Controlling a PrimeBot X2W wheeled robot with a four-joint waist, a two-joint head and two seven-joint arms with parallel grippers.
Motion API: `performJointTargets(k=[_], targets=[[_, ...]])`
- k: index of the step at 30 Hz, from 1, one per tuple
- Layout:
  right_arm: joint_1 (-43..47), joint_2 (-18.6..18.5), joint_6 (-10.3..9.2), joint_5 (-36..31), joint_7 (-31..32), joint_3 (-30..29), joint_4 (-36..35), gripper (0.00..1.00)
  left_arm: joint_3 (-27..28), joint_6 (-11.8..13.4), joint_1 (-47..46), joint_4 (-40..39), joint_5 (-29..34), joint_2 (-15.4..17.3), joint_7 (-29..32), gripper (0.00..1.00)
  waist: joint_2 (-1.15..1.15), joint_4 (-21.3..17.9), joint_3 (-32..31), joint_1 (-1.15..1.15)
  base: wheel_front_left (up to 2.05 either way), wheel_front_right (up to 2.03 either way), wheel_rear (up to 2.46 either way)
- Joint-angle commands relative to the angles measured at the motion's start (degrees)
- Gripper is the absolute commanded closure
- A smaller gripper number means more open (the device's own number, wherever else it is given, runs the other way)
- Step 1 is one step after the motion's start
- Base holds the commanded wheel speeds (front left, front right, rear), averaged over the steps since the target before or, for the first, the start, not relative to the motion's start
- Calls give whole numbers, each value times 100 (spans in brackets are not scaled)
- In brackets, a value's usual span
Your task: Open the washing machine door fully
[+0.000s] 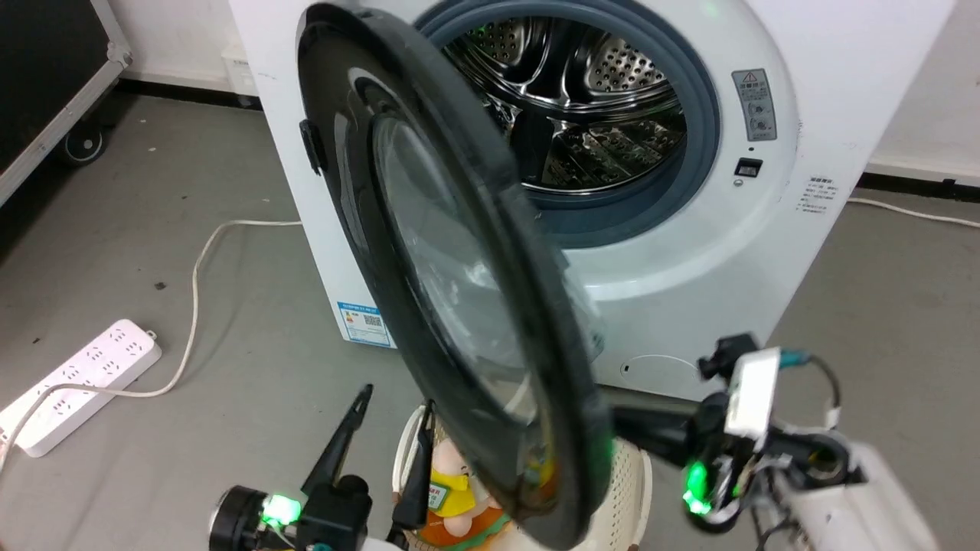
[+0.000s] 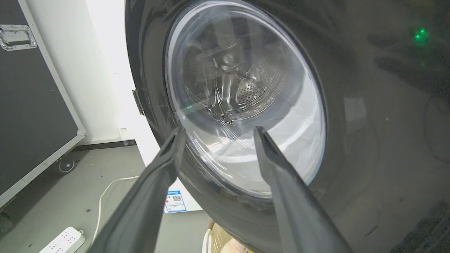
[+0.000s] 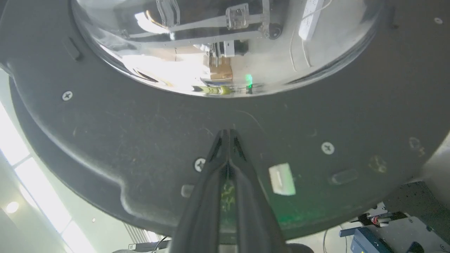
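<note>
Power strip (image 1: 76,383) lay on the floor, well left of the door (image 1: 459,306). Left claw (image 2: 218,129) was spread wide and held nothing. It sat just in front of the door's outer face, with its fingers (image 2: 165,165) framing the lower part of the glass; contact unclear. The door stood partly open, hinged at its left side and angled out from the washer (image 1: 689,252). Drum (image 1: 582,99) was exposed just right of the door. Basket (image 1: 628,474) with a toy (image 1: 452,490) sat under the door's lower edge. Right claw (image 3: 228,131) was closed tight and empty, tips against the door's black inner ring beside the glass bowl.
</note>
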Motion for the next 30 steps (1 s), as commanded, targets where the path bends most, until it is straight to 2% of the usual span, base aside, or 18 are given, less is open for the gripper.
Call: performJointTargets(k=[1,7,11,12,13,16,17,18,19,20,21,22,23,24,28,30], targets=[[216,28,7,193,-147,260,-155,100,-36,-24,75,27,34,41,-32,0,0,5,-15,0,0,0,0],[583,28,7,648,-693,1113,-621,100,-92,1,157,29,9,77,-32,0,0,-1,-52,0,0,0,0],[616,-21,7,603,-1184,1154,-889,100,-59,52,194,14,-53,61,-32,0,0,-30,-75,0,0,0,0],[618,-79,7,537,-1370,1116,-987,73,-38,68,197,5,-74,52,-32,0,0,-45,-90,0,0,0,0],[625,-154,7,431,-1560,1089,-1116,0,-15,84,201,-2,-93,45,-32,0,0,-60,-104,0,0,0,0],[730,-426,7,-80,-2280,969,-1700,0,69,110,205,-47,-173,11,-32,0,0,-111,-149,0,0,0,0],[730,-426,7,-80,-2280,969,-1700,0,69,110,205,-47,-173,11,-32,0,0,-111,-149,0,0,0,0],[874,-607,7,-522,-2838,866,-2173,0,112,110,209,-65,-195,1,-32,0,0,-143,-183,0,0,0,0],[874,-607,7,-522,-2838,866,-2173,0,112,110,209,-65,-195,1,-32,0,0,-143,-183,0,0,0,0],[954,-731,7,-843,-3184,819,-2456,0,137,109,209,-85,-208,-7,-32,0,0,-160,-190,0,0,0,0],[1147,-953,7,-1519,-3892,763,-2974,0,207,104,217,-125,-264,-30,-32,0,0,-201,-206,0,0,0,0],[1147,-953,7,-1519,-3892,763,-2974,0,207,104,217,-125,-264,-30,-32,0,0,-201,-206,0,0,0,0],[1358,-1219,7,-2334,-4672,780,-3417,0,281,83,224,-150,-301,-41,-32,0,0,-243,-219,0,0,0,0],[1358,-1219,7,-2334,-4672,780,-3417,0,281,83,224,-150,-301,-41,-32,0,0,-243,-219,0,0,0,0],[1829,-1697,7,-4055,-6258,855,-3785,0,439,25,240,-199,-365,-69,-32,0,0,-322,-250,0,0,0,0],[2079,-1698,7,-4657,-6900,741,-3749,0,530,0,264,-225,-396,-88,-32,0,0,-371,-278,0,0,0,0]])
